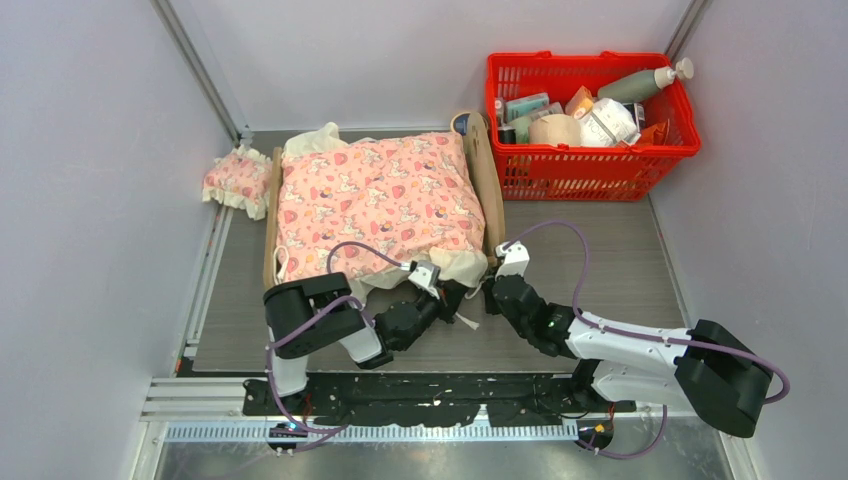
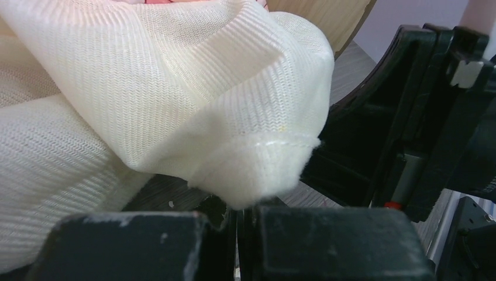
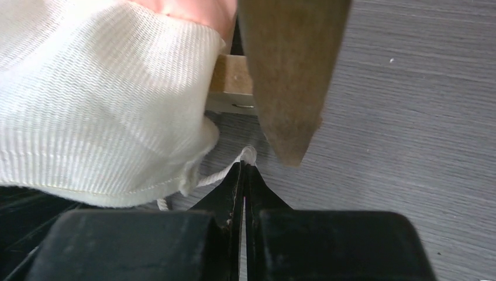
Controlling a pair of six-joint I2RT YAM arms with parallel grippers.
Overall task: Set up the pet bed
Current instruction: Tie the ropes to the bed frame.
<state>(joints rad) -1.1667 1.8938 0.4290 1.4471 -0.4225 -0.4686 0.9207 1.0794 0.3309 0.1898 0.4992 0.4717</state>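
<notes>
Left fingers (image 2: 333, 240) clenched, tips hidden behind the folded hem of the blanket's cream frill (image 2: 175, 99), with a white cord held between them. Right fingers (image 3: 263, 196) clenched too, nipping a thin white strand (image 3: 225, 170) that trails off the frill. Both sets sit close together at the bed's (image 1: 488, 185) near right corner. The bed stands left of the surface's (image 1: 600, 260) centre, reaching back to the far edge. The pink blanket (image 1: 375, 195) covers it, so the mattress is hidden and only the wood boards at its left and right ends show. From above, the arms mask the fingertips, and the grip cannot be made out there. Only the right wrist view shows one. The right wrist view also catches a wooden bed board, top cut off. Overhead alone: pillow (image 1: 238, 180) off the bed's far left corner, red basket (image 1: 600, 165) at the far right corner, its contents jumbled.
</notes>
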